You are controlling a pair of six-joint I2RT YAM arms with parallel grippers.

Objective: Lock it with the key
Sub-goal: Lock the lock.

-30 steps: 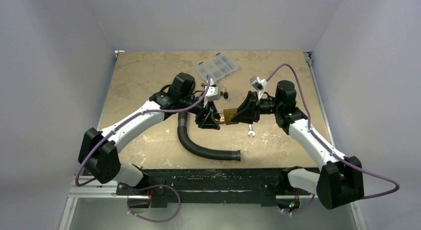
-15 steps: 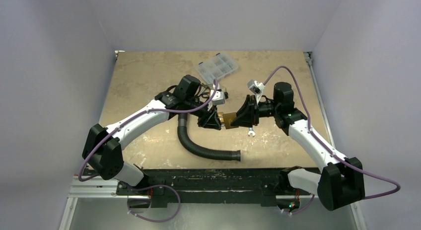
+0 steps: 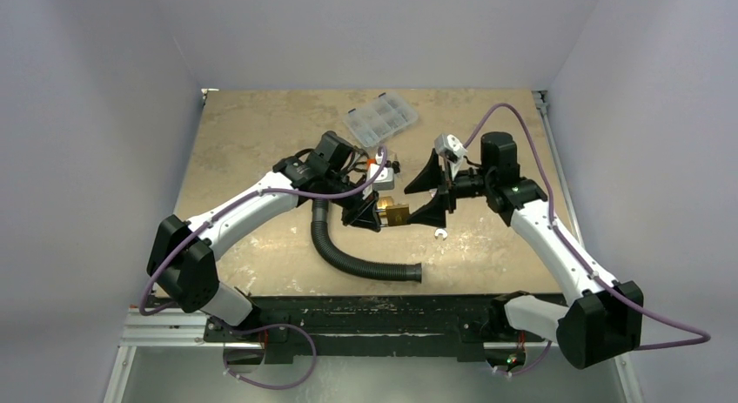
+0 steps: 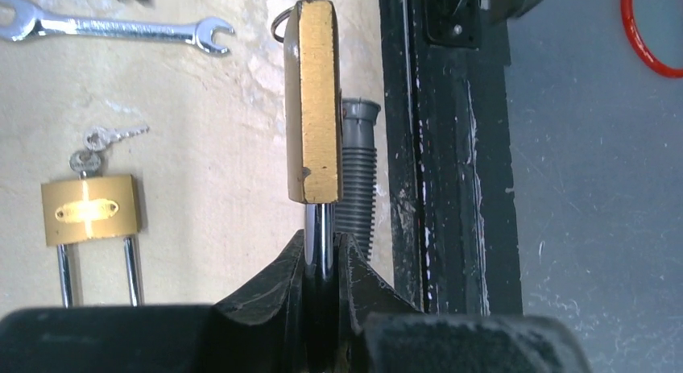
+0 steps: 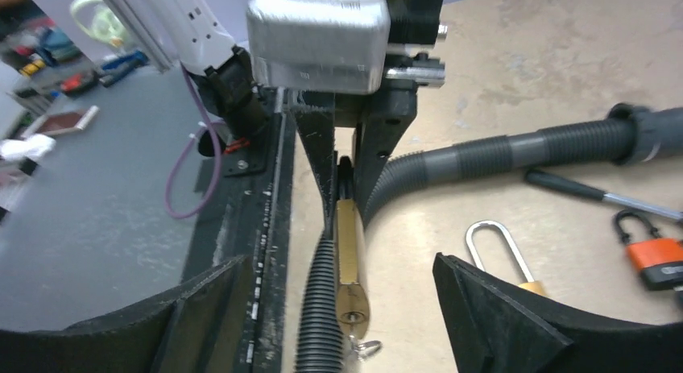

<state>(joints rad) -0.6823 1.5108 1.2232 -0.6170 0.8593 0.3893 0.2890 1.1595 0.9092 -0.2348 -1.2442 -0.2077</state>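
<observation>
My left gripper is shut on the chrome shackle of a brass padlock, which it holds edge-on above the table. A silver key ring shows at the padlock's keyhole end; I cannot tell how deep the key sits. In the top view the padlock is between the two grippers. My right gripper stands wide open, its fingers either side of the padlock without touching it. The key ring dangles below the keyhole face.
A second brass padlock with its keys lies on the table, near a wrench. A black corrugated hose curves below the grippers. An orange padlock, a screwdriver and a clear organiser box are also there.
My left gripper has closed on the padlock's shackle. My right gripper has let go of the padlock body and opened wide.
</observation>
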